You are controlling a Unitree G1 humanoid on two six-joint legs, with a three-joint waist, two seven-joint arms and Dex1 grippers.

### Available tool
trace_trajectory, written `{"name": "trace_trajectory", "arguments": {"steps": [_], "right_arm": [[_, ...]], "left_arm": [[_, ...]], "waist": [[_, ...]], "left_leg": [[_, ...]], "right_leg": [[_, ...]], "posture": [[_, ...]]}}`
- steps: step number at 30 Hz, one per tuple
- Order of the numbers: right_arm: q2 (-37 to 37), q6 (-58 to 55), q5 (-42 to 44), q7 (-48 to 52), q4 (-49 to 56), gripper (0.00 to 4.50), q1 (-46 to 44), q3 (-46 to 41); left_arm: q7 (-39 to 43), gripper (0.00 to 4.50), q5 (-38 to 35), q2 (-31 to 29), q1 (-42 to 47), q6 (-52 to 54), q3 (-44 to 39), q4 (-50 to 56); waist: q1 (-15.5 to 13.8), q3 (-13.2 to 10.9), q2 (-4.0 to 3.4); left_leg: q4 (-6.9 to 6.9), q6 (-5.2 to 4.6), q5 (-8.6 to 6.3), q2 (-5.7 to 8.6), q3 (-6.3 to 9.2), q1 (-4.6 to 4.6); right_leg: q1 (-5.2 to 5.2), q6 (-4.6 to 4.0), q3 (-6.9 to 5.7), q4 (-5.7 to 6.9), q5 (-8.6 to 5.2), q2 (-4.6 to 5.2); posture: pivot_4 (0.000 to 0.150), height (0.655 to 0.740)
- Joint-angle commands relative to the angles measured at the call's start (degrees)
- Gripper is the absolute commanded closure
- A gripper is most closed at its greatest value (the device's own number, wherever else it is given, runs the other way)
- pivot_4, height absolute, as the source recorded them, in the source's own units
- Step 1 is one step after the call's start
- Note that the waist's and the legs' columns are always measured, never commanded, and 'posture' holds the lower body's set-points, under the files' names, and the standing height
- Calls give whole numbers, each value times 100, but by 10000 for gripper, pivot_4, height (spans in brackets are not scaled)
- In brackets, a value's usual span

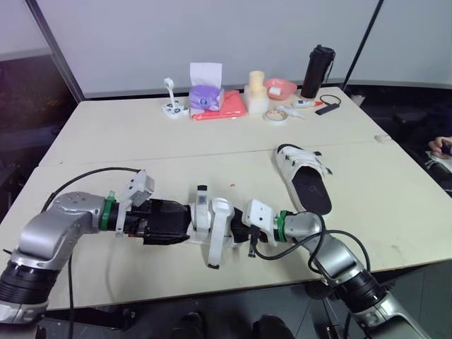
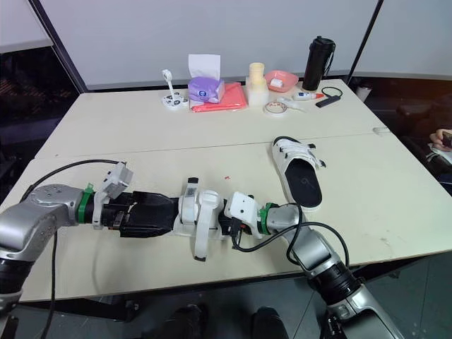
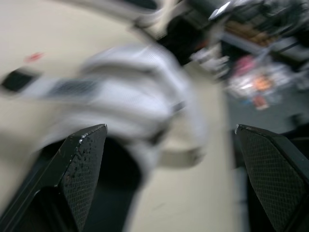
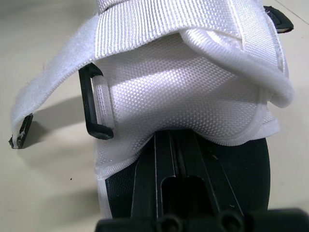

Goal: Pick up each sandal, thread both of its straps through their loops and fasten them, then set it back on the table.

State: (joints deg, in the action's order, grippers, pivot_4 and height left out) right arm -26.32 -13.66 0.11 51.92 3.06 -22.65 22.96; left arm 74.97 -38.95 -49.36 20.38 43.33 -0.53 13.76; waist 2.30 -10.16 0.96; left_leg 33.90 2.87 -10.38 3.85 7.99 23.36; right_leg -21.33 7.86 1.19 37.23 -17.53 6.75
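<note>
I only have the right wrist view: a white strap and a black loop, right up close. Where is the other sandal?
Observer: The other sandal lies on the table, to the right of and beyond the one in your view, with its strapped end pointing away from the robot.
Operator: Where is the left gripper?
Observer: The left gripper is at the opposite end of the near sandal. Its fingers stand wide apart.
Operator: Where is the clutter?
Observer: The purple tissue box and the black bottle stand along the far edge, well beyond both sandals.
</note>
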Motion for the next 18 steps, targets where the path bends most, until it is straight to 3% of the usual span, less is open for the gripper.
{"name": "trace_trajectory", "arguments": {"steps": [1,12,18], "right_arm": [[-157,-209,-306,145,-479,45000,171,329],[-195,-244,-318,125,-541,45000,54,238],[-233,-280,-300,144,-496,45000,55,234]], "left_arm": [[75,656,-327,-73,1,272,-10,301],[-238,656,379,440,-514,-148,952,11],[-745,656,485,1151,-410,-230,1021,-377]], "waist": [[-2,1,-2],[-28,10,-6],[-133,29,-6]], "left_leg": [[0,0,0,0,0,0],[0,0,0,0,-3,1],[1,0,0,0,-5,0]], "right_leg": [[0,0,0,0,0,0],[0,-3,2,-5,-1,0],[-1,-5,3,-14,-2,3]], "posture": [[1500,7344],[1500,7344],[1500,7344]]}}
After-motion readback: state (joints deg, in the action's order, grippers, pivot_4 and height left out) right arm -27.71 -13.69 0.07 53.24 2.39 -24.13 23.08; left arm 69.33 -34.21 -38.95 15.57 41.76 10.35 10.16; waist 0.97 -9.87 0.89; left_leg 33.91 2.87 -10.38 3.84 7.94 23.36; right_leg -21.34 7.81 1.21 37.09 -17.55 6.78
